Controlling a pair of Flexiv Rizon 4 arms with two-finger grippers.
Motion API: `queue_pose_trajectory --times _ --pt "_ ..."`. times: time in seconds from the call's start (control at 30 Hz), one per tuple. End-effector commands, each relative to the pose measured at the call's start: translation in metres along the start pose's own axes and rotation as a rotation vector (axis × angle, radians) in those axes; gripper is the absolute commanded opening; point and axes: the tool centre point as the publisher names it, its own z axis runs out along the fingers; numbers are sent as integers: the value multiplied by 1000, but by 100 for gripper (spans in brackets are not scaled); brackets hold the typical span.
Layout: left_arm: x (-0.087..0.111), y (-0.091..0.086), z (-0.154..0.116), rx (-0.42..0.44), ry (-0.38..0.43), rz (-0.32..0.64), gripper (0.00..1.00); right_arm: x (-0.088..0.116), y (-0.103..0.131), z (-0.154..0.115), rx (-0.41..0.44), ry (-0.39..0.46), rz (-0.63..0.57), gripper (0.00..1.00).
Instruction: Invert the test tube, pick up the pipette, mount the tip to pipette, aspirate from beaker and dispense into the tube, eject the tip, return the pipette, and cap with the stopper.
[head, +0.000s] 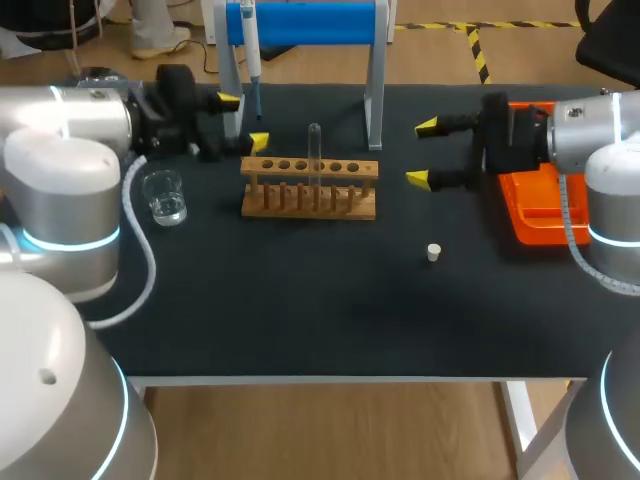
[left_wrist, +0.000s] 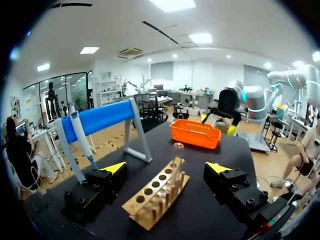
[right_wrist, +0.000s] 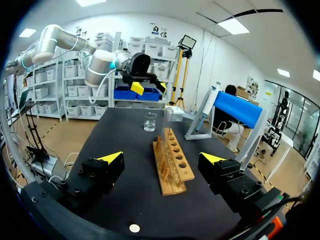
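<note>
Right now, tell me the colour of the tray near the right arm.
Bright orange; the tray shows best in the left wrist view.

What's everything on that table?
Table: one, black.
Rack: one, wooden, mid-table.
Test tube: one, clear, standing in the rack.
Beaker: one, clear, left of the rack.
Stopper: one, white, lying right of the rack.
Tray: one, orange, far right.
Stand: one, blue bar, at the back.
Pipette: one, blue and white, hanging on the stand.
Left gripper: one, yellow-tipped, open, left of the rack.
Right gripper: one, yellow-tipped, open, right of the rack.
</note>
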Motion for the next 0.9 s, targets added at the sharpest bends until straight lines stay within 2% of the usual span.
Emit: queue_pose_trajectory --times 0.03,0.23,0.9 --pt "9 11 -1 -20 15 -13 100 0 0 -1 3 2 1 100" --pt "18 29 -6 -62 8 -63 100 0 0 -1 3 2 1 100" --pt "18 30 -9 -68 -8 -74 100 0 0 -1 3 2 1 100"
